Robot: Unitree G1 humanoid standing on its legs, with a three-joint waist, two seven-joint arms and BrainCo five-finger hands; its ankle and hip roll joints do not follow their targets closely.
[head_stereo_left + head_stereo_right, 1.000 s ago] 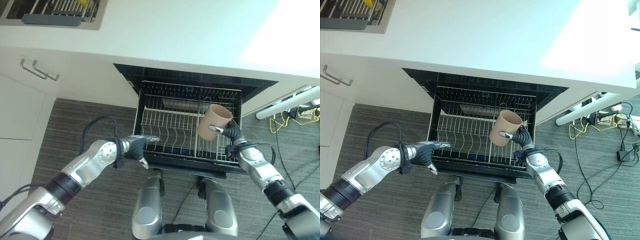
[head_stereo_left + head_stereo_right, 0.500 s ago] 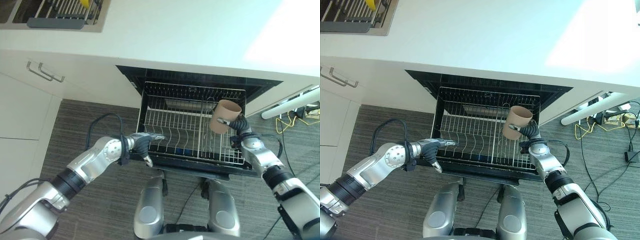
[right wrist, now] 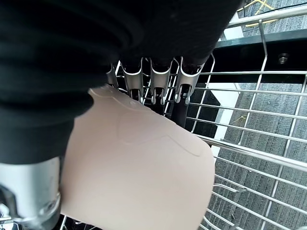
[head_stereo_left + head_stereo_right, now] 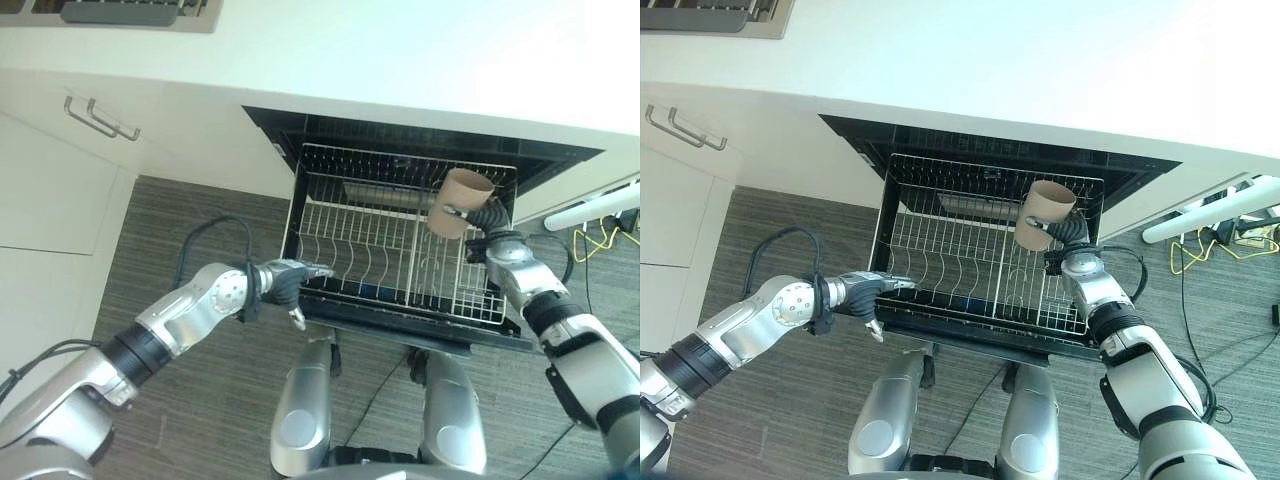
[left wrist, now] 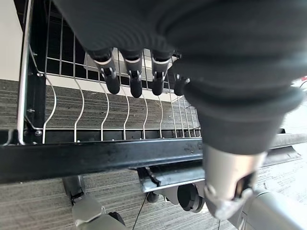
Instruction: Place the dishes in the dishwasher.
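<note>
Your right hand (image 4: 487, 216) is curled round the tan cup (image 4: 456, 201), holding it tilted above the right rear of the pulled-out dishwasher rack (image 4: 370, 240), while your left hand (image 4: 288, 279) rests straight-fingered at the rack's front left edge.

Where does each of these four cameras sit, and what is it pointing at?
Left eye view: on the head, looking down at the dishwasher rack; both arms show.
Right eye view: beside it, same scene; the right hand holds the beige cup.
Left wrist view: along the left hand, straight fingers over the rack's front edge.
Right wrist view: close on the cup.
All four share the rack.
</note>
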